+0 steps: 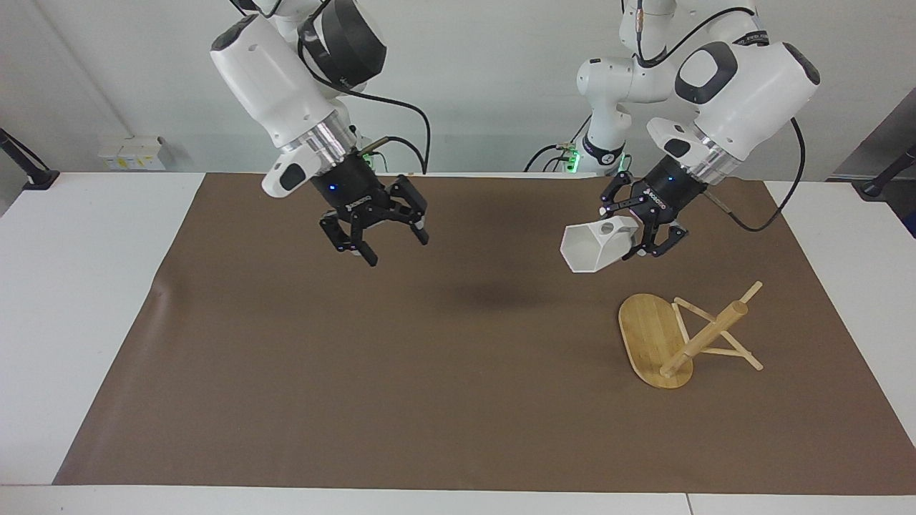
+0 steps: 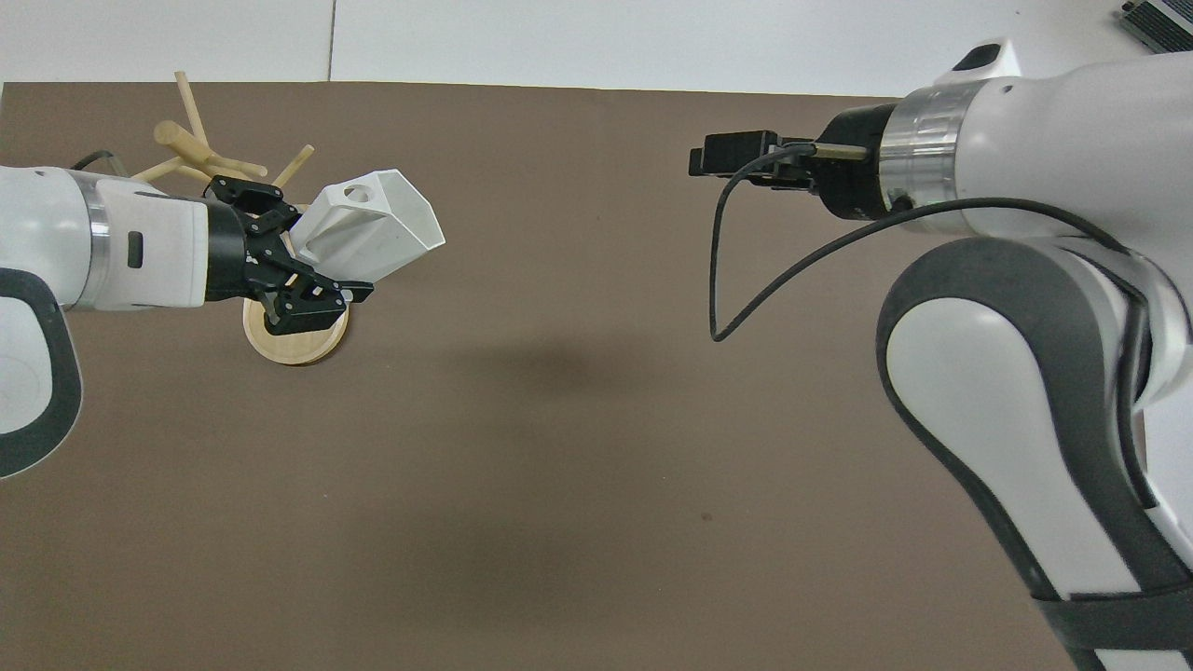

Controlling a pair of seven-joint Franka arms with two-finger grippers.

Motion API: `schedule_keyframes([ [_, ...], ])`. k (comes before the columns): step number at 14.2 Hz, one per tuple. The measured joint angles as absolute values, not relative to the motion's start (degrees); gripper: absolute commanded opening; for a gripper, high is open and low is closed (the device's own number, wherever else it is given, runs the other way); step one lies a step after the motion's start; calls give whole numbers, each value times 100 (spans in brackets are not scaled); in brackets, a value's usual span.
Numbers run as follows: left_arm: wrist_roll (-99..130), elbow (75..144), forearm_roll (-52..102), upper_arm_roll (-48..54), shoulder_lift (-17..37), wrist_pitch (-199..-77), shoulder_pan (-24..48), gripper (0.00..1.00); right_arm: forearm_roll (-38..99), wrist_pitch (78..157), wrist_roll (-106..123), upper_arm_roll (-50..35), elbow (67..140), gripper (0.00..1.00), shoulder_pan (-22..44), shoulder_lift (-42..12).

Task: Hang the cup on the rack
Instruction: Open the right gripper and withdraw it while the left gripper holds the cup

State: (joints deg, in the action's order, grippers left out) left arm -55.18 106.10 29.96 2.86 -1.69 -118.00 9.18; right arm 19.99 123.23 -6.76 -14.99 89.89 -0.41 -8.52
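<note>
The left tool (image 1: 639,243) is clamped on the base end of the white faceted cup (image 1: 594,245), holding it up in the air over the brown mat (image 1: 401,372), tipped on its side so the hexagonal mouth faces sideways toward the right arm. The tab handle with its round hole sits on the upper face of the cup, just by the fingers. In the overhead view the left tool (image 2: 308,280) and the cup (image 2: 373,228) cover part of the rack below, so from there it looks like contact — the facing view shows them well clear above it.

The rack (image 1: 680,336), a bamboo mug tree, stands upright on the mat toward the left arm's end of the counter (image 1: 79,286). Its oval base lies flat on the mat, and the thick post points away from it with the thin pegs sticking out. In the overhead view, only a piece of the base, the top of the post and some pegs of the rack (image 2: 186,140) show past the arm.

The right tool (image 1: 383,247) hangs over the mat toward the right arm's end, fingers spread wide and holding nothing. From overhead the right tool (image 2: 736,158) is seen nearly edge-on and the bulky right arm fills that side of the view — its fingers are mostly hidden there.
</note>
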Motion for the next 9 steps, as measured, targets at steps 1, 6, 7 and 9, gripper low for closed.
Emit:
schedule_keyframes([
  [1, -5323, 10617, 2844, 287, -168, -11850, 918, 0, 1703, 12208, -529, -1497, 8987, 100, -177, -782],
  [6, -4313, 10635, 1705, 351, -163, -12020, 944, 0, 950, 11464, 264, -1479, 8991, 100, -1112, -451],
  [7, -4140, 10635, 1507, 373, -163, -12027, 959, 0, 870, 11334, 356, -1472, 8991, 100, -1321, -436],
  [9, -3967, 10635, 1349, 388, -163, -12053, 1020, 0, 374, 11054, 398, -1469, 8989, 100, -1546, -414],
])
